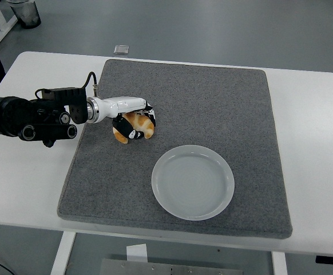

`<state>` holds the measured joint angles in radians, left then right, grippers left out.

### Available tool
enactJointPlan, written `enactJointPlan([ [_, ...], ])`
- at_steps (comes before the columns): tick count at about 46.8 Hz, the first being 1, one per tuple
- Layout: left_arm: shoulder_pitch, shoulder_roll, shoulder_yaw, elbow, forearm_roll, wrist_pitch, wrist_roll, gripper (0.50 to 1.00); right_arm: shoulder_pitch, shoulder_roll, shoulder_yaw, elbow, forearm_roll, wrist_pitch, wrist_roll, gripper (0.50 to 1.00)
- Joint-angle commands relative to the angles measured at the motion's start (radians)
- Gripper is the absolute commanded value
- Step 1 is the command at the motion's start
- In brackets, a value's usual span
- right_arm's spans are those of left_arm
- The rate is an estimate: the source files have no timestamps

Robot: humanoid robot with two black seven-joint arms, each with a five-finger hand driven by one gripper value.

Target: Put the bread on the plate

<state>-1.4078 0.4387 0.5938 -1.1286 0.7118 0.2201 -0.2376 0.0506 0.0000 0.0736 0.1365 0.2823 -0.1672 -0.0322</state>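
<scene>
We are working with our left hand [133,121] alone; the right arm is not showing anywhere over the table. The fingers [150,117] are curling over the top of the bread [138,127] while the thumb is pressing in from the near side, so the hand is closing around the roll rather than hovering beside it. Whether the bread is resting on the mat or is raised just clear of it, we are unable to say from this high angle.

The bread is sitting in the left half of the grey mat [212,103], up and to the left of the plate [193,181], near it but not touching it. Its long axis is running roughly left to right, slightly tilted, and our fingers are crossing it from the far side. To reach the plate, we are judging that the hand has to carry its load toward the right and toward the table's near edge.

The bread is looking golden-brown, rounded and crusty, probably light and a little crushable. The plate is smooth, pale and round with a shallow raised rim. The mat is looking coarse and felt-like, lying on the glossy white table [315,126].
</scene>
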Motion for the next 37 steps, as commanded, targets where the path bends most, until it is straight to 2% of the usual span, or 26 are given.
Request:
enactJointPlan([
  [1,-0.002,0.0,0.0,0.006,0.0,0.001,0.0,0.5,0.0,0.0,-0.002,0.0,0.0,0.0,0.0,0.952],
  [21,-0.054,0.002,-0.002,-0.005,0.009,0.001,-0.009,0.5,0.0,0.0,0.0,0.0,0.0,0.0,0.0,0.952],
  [37,-0.269,0.038,-0.006,-0.028,0.011,-0.019,-0.019,0.5,0.0,0.0,0.0,0.0,0.0,0.0,0.0,0.952],
])
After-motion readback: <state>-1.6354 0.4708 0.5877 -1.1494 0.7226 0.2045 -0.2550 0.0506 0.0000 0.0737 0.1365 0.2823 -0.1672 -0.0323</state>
